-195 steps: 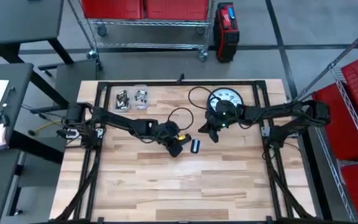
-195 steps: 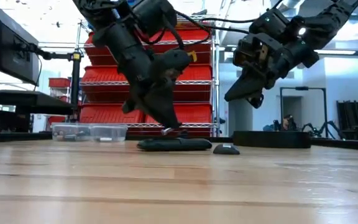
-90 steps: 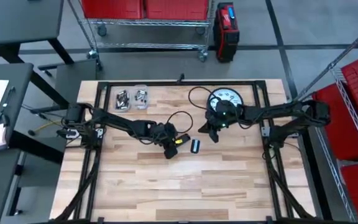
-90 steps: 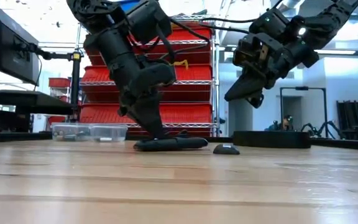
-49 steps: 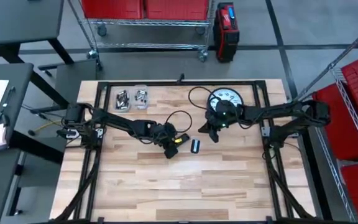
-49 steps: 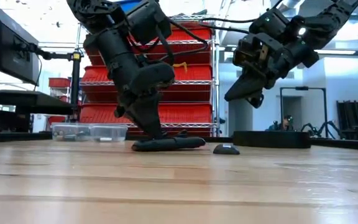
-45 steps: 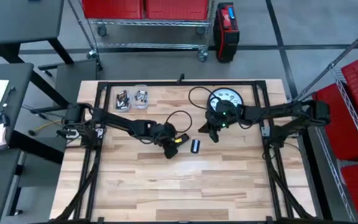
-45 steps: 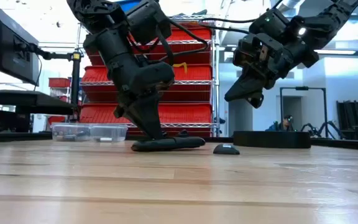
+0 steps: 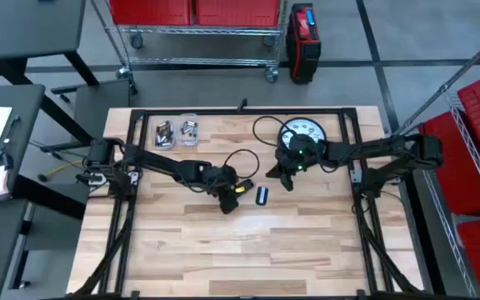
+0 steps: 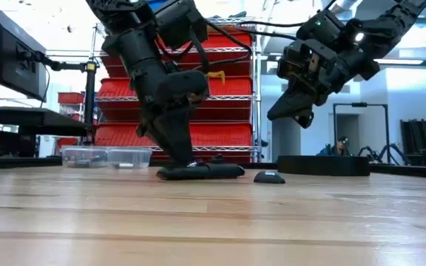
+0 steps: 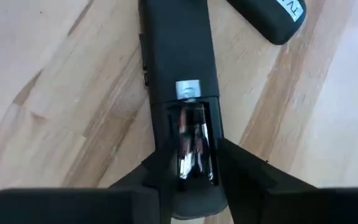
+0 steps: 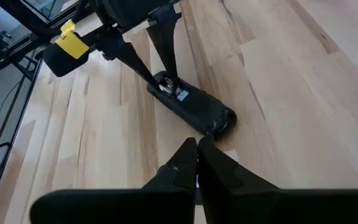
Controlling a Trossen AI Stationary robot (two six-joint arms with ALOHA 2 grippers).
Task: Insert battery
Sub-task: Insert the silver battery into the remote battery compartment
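Since 2.2 s ago, left claw (image 9: pixel 229 202) is sitting in practically the same place; remote (image 9: pixel 238 187) is lying near the table's middle, angled.

Left claw is pressing down at the remote's (image 11: pixel 180 68) open end, fingers (image 11: pixel 248 177) spread narrowly, straddling the open bay. Battery (image 11: pixel 191 146) is lying inside that bay, between the fingers; no grip on it is showing.

Detached cover (image 9: pixel 262 197) is lying just beside the remote, apart from it. In the left wrist view its end (image 11: pixel 272 18) is showing a white label with dark lettering, "TV".

Right claw (image 10: pixel 291 116) is hanging above the table (image 9: pixel 307 250), fingers pressed together, holding nothing.

Wall clock (image 9: pixel 301 132) and parts tray (image 9: pixel 176 131) are resting near the far edge. Near half of the table is lying open.
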